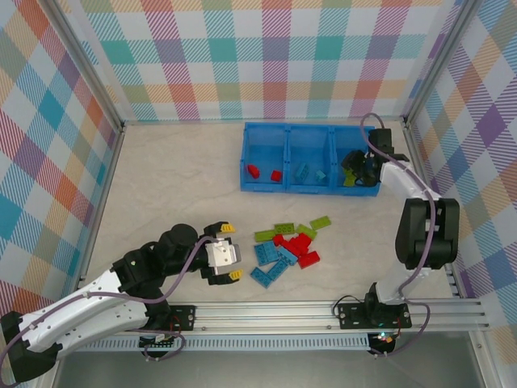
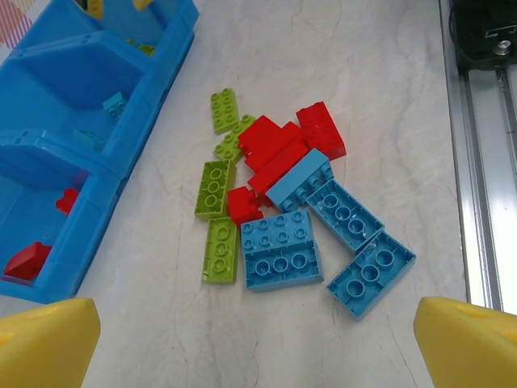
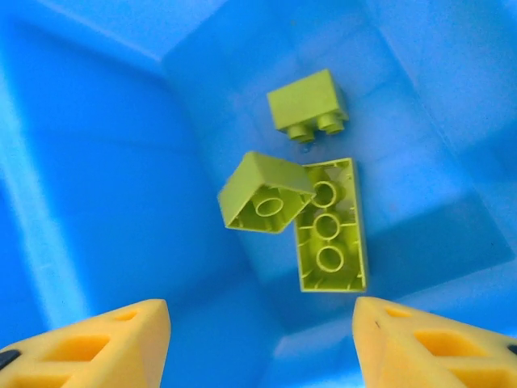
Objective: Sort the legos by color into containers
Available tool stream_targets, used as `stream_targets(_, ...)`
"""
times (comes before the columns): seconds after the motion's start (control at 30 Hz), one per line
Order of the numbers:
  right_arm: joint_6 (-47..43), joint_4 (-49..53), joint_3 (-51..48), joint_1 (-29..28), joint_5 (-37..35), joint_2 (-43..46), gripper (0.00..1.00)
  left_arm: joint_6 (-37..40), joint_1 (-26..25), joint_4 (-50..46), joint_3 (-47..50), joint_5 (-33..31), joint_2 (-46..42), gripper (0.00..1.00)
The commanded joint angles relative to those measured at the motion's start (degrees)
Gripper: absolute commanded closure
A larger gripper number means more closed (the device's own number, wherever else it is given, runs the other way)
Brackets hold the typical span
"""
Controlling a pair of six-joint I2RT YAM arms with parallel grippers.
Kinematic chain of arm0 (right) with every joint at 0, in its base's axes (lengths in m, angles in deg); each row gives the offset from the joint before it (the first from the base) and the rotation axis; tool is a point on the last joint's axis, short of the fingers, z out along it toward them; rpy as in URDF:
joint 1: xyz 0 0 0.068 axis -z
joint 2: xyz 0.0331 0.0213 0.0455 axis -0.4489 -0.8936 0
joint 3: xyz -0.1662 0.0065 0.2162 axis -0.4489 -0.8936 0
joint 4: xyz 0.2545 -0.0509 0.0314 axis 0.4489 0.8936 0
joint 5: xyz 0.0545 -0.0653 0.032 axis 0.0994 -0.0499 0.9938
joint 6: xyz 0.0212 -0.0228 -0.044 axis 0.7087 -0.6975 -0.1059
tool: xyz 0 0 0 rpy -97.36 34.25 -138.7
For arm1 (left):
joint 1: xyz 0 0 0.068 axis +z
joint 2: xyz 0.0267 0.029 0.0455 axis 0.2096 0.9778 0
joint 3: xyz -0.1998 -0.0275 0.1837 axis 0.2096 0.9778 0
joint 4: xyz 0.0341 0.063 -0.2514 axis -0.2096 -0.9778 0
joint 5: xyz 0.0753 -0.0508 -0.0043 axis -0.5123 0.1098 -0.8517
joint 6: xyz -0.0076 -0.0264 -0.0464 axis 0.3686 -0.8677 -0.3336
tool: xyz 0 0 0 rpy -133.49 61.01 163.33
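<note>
A loose pile of legos [image 1: 284,246] in red, lime green and light blue lies on the table in front of the blue tray [image 1: 287,190]. Its left container holds two red bricks [image 1: 254,170], the middle one light blue bricks [image 1: 303,171]. My right gripper [image 3: 258,339] hangs open over the right container [image 3: 97,162], nothing between its fingertips. Below it lie three lime green bricks; one [image 3: 262,202] is tilted against a flat one [image 3: 329,226]. My left gripper [image 2: 258,339] is wide open just short of the pile, nearest a light blue brick [image 2: 281,250].
My right arm [image 1: 424,234] stands at the tray's right end. A metal rail [image 1: 323,311] runs along the near table edge. Chequered walls [image 1: 48,162] close in the table. Bare tabletop [image 1: 178,178] spreads left of the tray.
</note>
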Motion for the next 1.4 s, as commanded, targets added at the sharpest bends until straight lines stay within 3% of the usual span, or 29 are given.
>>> stream_targets(0.0, 0.56, 1.0, -4.94, -0.57, 4.93, 10.14, 0.37, -1.43, 1.47, 1.35, -0.52, 3.06, -0.4, 0.0)
stream_targets(0.2, 2.89, 6.62, -17.88, -9.26, 2.26, 27.38, 0.37, -1.14, 3.89, 2.92, -0.34, 7.59, -0.72, 0.0)
stream_targets(0.33, 8.41, 10.12, -22.65, -18.92, -2.18, 30.96, 0.37, -0.22, 4.16, 2.09, -0.67, 8.6, -0.1, 0.0)
stream_targets(0.47, 12.92, 7.75, -25.95, -25.73, -3.5, 26.15, 0.37, -0.3, 4.21, 1.75, -0.96, 9.28, -0.16, 0.0)
stream_targets(0.73, 15.92, 9.94, -20.4, -29.75, -16.07, 14.66, 0.31, -0.34, 4.16, 1.22, -0.7, 8.21, -1.62, 0.0)
stream_targets(0.87, 23.09, 14.48, -17.14, -30.22, -22.27, 10.05, 0.29, -0.39, 4.16, 1.17, -0.79, 8.29, -1.9, 0.0)
stream_targets(1.17, 25.96, 10.13, -15.58, -30.25, -20.43, 2.5, 0.23, -0.46, 4.21, 0.99, -0.79, 8.64, -1.81, 0.0)
stream_targets(1.37, 23.25, 11.4, -11.78, -30.28, -20.44, -3.69, 0.25, -0.32, 4.21, 0.91, -0.61, 8.6, -2.08, 0.0)
